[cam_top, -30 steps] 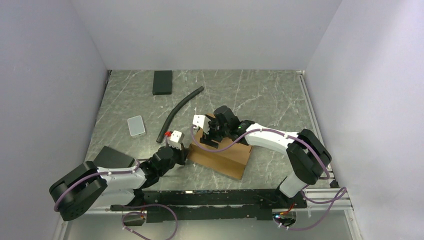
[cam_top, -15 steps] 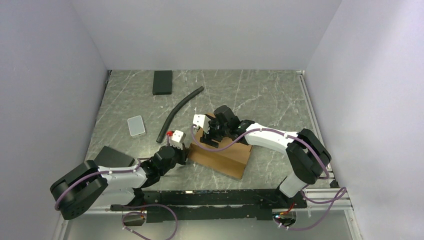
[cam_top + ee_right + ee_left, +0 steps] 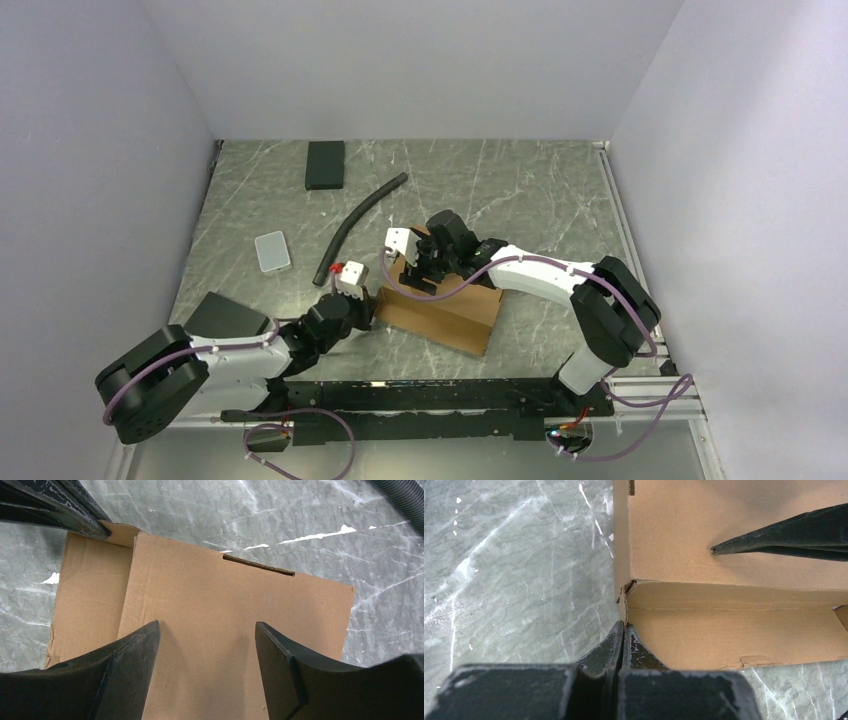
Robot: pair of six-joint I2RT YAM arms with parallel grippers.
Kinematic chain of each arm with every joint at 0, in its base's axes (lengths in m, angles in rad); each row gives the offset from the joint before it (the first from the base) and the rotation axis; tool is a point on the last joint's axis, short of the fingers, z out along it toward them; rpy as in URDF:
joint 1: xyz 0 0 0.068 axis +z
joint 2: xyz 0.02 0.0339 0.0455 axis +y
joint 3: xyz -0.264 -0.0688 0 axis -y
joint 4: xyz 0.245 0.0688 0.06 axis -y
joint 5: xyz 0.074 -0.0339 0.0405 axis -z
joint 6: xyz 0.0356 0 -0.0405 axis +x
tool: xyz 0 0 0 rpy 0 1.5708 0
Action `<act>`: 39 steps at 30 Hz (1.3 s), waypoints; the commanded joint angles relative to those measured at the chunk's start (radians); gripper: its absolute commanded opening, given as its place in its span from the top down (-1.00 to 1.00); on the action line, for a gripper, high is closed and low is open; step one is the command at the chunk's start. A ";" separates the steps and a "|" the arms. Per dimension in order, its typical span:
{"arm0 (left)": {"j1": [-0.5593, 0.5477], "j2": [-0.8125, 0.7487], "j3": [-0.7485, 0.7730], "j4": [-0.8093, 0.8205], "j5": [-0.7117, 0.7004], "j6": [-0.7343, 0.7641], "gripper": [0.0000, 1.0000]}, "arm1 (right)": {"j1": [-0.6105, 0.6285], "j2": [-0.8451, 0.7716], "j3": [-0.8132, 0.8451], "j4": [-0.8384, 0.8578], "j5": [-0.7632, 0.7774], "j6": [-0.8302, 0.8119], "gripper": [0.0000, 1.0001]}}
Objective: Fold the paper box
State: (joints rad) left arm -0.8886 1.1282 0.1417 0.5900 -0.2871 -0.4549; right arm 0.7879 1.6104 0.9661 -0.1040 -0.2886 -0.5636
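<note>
Right now both of my arms are at the paper box (image 3: 440, 312), which lies on the tabletop (image 3: 540, 200) a little toward 5 o'clock from its middle in the overhead view. My left gripper (image 3: 624, 629) is pinched tight on a thin cardboard edge at the box's 9 o'clock corner, where a short raised wall meets the long panel. My right gripper (image 3: 207, 630) is spread wide with nothing between its jaws, and its fingers are set down over the broad flat panel toward the box's 12 o'clock side. Whether they press or only graze it, I cannot tell.

I judge the step in hand to be forming that corner: one end wall is being brought up while the main panel is steadied. The box looks only partly shaped, with its far flaps not yet closed.

Next, my left arm should swing the pinched edge along its crease without tearing it. My right should bear down so the sheet does not skid. A slot (image 3: 257, 565) near the panel's 10 o'clock edge probably awaits a tab.
</note>
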 commanded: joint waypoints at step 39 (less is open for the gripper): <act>-0.017 -0.044 0.103 -0.186 0.026 0.066 1.00 | -0.006 0.060 0.014 -0.054 0.062 -0.005 -0.43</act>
State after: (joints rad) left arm -0.8963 1.0992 0.2134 0.4168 -0.2989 -0.4225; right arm 0.7860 1.6241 0.9810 -0.1097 -0.2882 -0.5533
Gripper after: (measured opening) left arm 0.012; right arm 0.719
